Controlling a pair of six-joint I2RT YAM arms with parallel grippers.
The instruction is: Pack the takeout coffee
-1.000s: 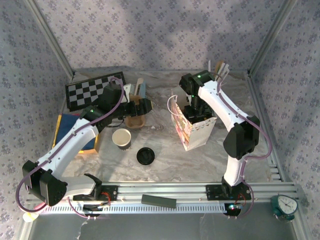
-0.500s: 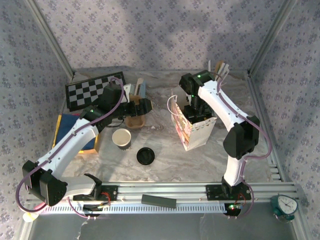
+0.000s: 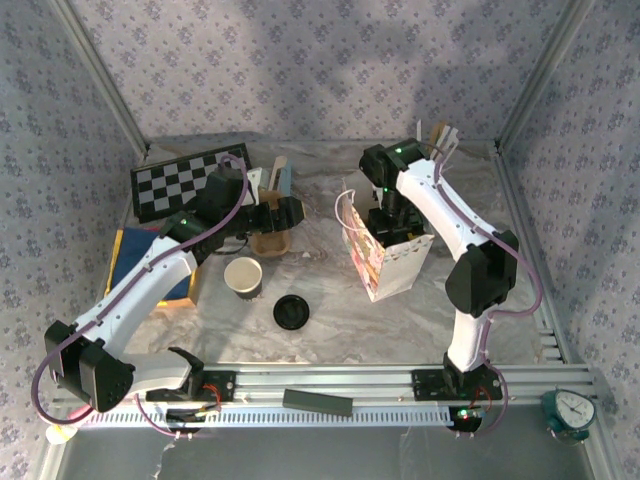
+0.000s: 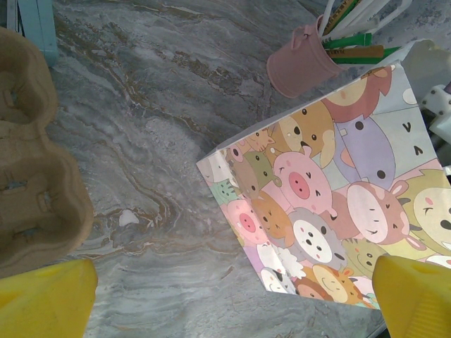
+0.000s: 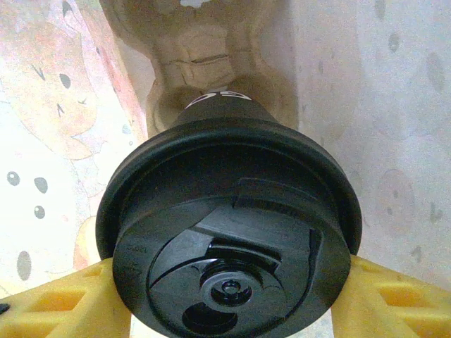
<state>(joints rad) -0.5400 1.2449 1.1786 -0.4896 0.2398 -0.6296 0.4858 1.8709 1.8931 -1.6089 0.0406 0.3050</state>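
Right wrist: right end effector [image 5: 225,303] pinching takeout coffee [image 5: 229,211] in bag [image 5: 42,105]; left end effector [image 4: 229,296] spread.

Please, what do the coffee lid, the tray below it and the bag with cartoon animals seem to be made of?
Lid of the takeout coffee: black plastic, probably, smooth with a soft sheen and moulded ridges. Tray: moulded paper pulp, it seems, brown, matt and fibrous. Bag: printed paper, likely, with sharp fold lines; a slight coating is possible.
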